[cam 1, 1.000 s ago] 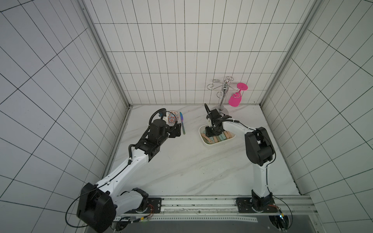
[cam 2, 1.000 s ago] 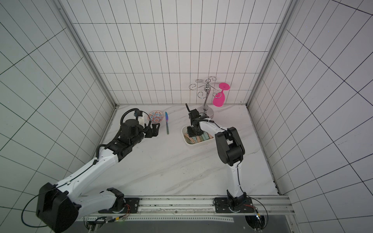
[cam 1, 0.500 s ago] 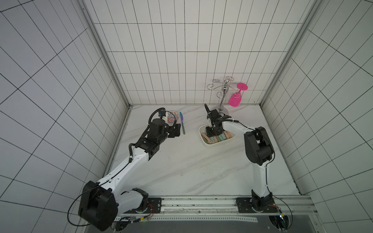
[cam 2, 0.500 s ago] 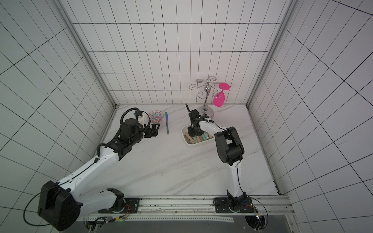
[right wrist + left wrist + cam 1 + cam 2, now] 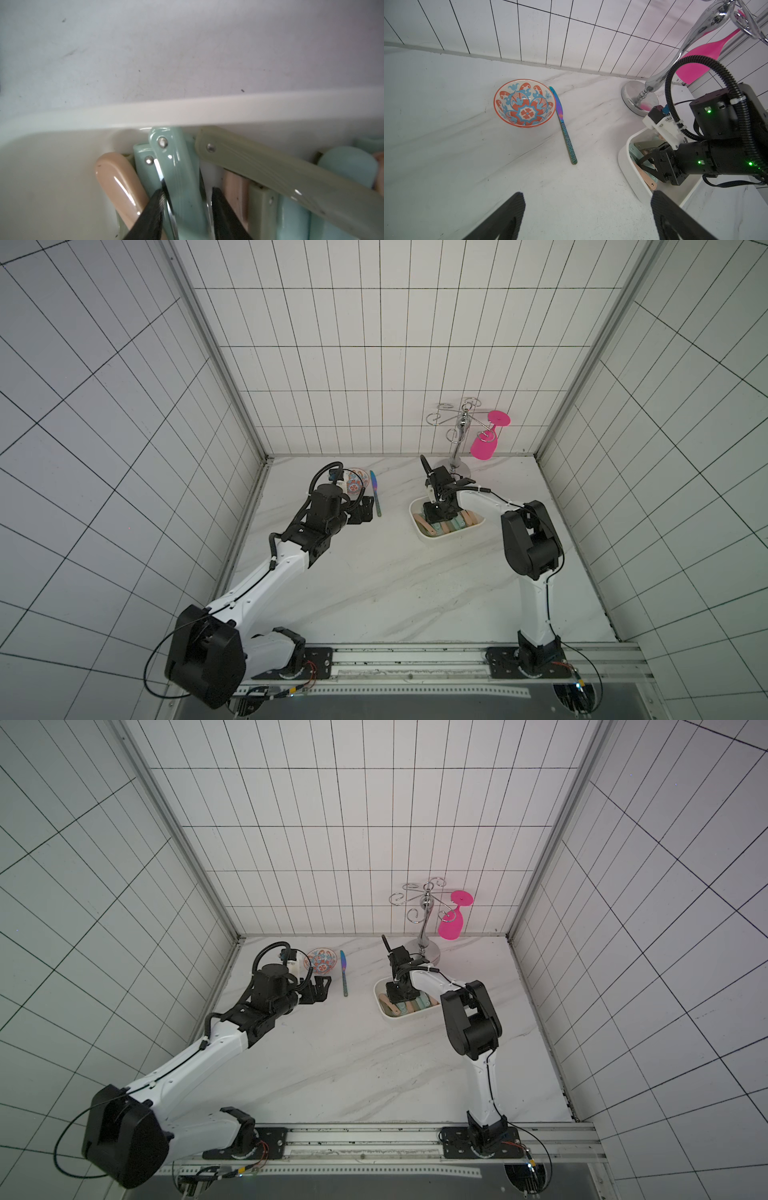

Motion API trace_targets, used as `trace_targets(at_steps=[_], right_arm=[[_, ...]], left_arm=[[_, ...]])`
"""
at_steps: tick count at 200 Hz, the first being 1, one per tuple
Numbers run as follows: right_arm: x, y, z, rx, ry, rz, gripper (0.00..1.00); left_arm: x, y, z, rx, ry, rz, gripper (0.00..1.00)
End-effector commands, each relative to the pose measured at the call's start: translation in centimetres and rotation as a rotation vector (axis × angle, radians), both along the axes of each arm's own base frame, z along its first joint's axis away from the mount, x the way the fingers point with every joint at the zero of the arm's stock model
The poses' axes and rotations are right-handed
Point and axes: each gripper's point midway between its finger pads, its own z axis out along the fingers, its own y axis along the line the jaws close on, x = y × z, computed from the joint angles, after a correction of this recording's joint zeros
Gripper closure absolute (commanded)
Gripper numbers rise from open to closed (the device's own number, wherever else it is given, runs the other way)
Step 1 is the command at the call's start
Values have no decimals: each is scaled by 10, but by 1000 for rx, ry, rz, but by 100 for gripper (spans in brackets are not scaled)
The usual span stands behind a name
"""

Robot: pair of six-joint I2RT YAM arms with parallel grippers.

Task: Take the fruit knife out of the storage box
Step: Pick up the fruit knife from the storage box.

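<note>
Enclosure: three walls (image 5: 374, 364) of white rectangular tile with dark grout meet at metal corner strips. An aluminium rail (image 5: 415, 659) along the front edge carries both arm bases.

Surface: the counter (image 5: 374, 580) is white with grey marble veining. In the right wrist view, small dark specks and faint scuffs show on it just beyond the box rim.

Storage box (image 5: 455, 536): a white tub with low walls, standing toward the back of the counter, right of centre, near the round foot of a chrome glass rack (image 5: 459, 435). A pink wine glass (image 5: 484, 445) hangs upside down from one hook. The box holds several folded knives with pink, blue-green and olive handles, lying side by side and partly crossed.

Right hand (image 5: 187, 197): lowered into the box. Its black fingers (image 5: 154, 207) sit narrowly spaced against both sides of the mint-green fruit knife (image 5: 178, 166), which they grip. The knife lies inside the box with its riveted end close to the wall.

Left hand (image 5: 589, 218): spread fully wide, holding nothing, poised above bare counter toward the back left.

Also on the counter, well apart from the box: a small patterned bowl (image 5: 525, 102) in orange and blue, with an iridescent table knife (image 5: 563, 124) lying just beside it.
</note>
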Motion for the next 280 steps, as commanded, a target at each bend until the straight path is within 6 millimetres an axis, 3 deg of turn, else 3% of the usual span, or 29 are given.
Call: trace_targets(at_steps=[1, 29, 49, 62, 112, 181, 219, 280], right_arm=[[-20, -5, -23, -33, 84, 20, 69], [-18, -3, -15, -20, 68, 20, 90], [-14, -1, -6, -11, 48, 19, 92], [-11, 0, 2, -3, 30, 16, 99], [-3, 3, 31, 17, -25, 7, 100], [0, 1, 89, 60, -124, -17, 100], [-34, -1, 117, 142, -95, -24, 100], [-135, -33, 96, 148, 63, -58, 100]], left_arm=[[8, -2, 16, -38, -35, 9, 2], [7, -2, 16, -38, -35, 11, 2], [7, -1, 16, -36, -35, 12, 2], [7, -1, 16, -36, -38, 10, 2], [7, -3, 19, -35, -44, 0, 2], [7, -15, 24, -22, -52, -30, 3], [10, -28, 25, -12, -34, -53, 3], [13, -53, 13, 11, 2, -80, 4]])
